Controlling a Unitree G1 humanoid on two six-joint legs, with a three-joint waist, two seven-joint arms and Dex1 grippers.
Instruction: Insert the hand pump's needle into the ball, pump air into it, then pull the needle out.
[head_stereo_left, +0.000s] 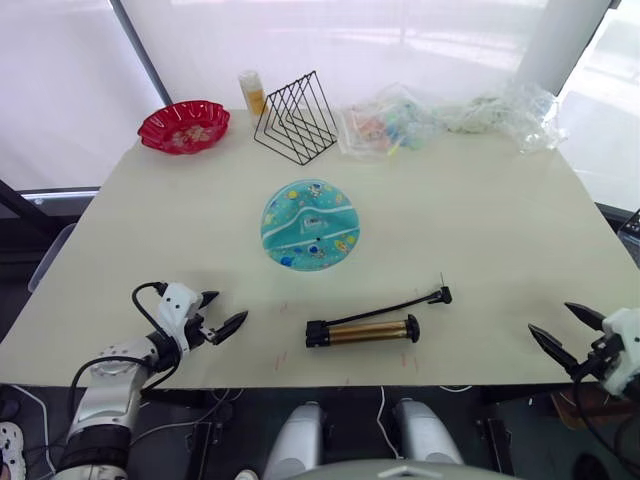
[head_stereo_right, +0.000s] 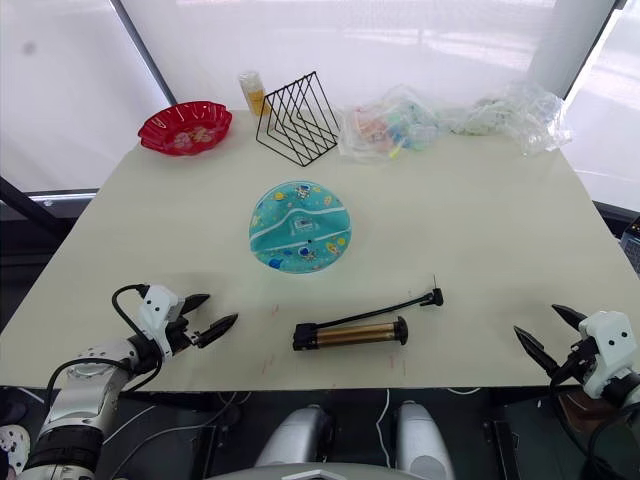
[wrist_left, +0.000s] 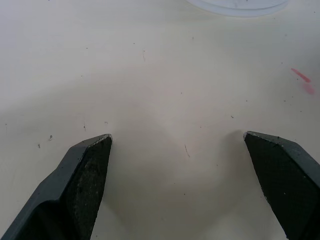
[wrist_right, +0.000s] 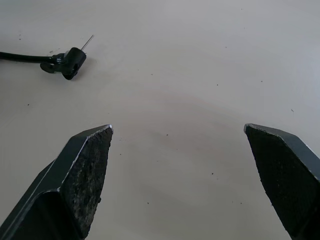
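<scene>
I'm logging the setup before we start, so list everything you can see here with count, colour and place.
ball: one, teal with white stripes and small prints, middle of the table, looks flattened.
hand pump: one, gold-bronze barrel with black ends, lying near the front edge, in front of the ball.
hose: one, black, running from the pump toward the robot's right.
needle: one, thin metal, sticking out of the hose's end fitting, not in the ball.
dish: one, red, scalloped, far left corner.
bottle: one, yellowish, far edge beside the rack.
wire rack: one, black, far edge.
plastic bags: several, clear, far right.
table: one, cream.
left tool: one, black fingers, open, near front left.
right tool: one, black fingers, open, front right edge.
</scene>
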